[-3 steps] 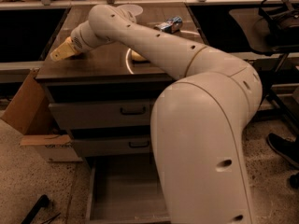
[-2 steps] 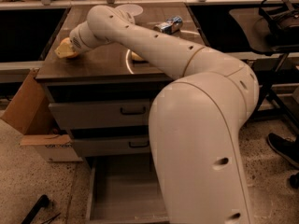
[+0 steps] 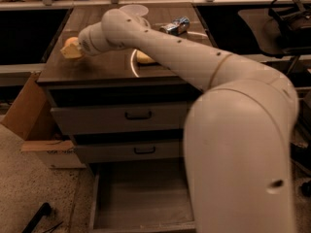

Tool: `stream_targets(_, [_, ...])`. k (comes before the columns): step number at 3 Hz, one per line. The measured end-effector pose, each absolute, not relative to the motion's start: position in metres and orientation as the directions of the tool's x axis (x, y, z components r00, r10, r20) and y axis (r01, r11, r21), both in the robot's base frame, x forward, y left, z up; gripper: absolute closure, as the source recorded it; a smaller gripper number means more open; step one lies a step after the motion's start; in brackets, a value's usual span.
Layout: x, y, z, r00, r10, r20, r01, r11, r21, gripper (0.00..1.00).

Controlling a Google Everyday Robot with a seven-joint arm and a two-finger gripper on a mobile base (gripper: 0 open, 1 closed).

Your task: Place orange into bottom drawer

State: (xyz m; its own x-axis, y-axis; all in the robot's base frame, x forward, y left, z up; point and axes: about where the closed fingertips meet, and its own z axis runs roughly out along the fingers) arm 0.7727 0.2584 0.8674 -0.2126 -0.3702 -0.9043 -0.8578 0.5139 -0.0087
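My arm reaches across the dark wood-grain counter to its left part. The gripper (image 3: 77, 49) is at the arm's end, low over the counter top near the left edge. A small rounded yellow-orange shape, which looks like the orange (image 3: 71, 43), sits right at the gripper's tip; whether it is held is hidden by the wrist. The bottom drawer (image 3: 141, 198) is pulled open at the foot of the cabinet, a plain grey box with nothing in it.
A white bowl (image 3: 134, 9) and a blue-silver packet (image 3: 176, 25) stand at the back of the counter. A yellow sponge (image 3: 144, 57) lies behind my arm. Two shut drawers with black handles (image 3: 138, 115) are above the open one. A cardboard box (image 3: 30, 125) stands at the left.
The gripper end with the yellow-orange shape has shifted slightly back and to the right over the counter. The drawers have not moved.
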Motion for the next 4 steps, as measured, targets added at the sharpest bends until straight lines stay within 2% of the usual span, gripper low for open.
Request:
stream_targets(1, [0.742, 0.234, 0.885, -0.160, -0.319, -0.934, -0.880, 0.475, -0.011, 1.00])
stream_targets(2, [0.695, 0.221, 0.900, -0.071, -0.310, -0.948, -0.932, 0.360, -0.048, 1.00])
stream_targets(4, [0.691, 0.226, 0.895, -0.058, -0.328, -0.943, -0.946, 0.319, -0.053, 1.00])
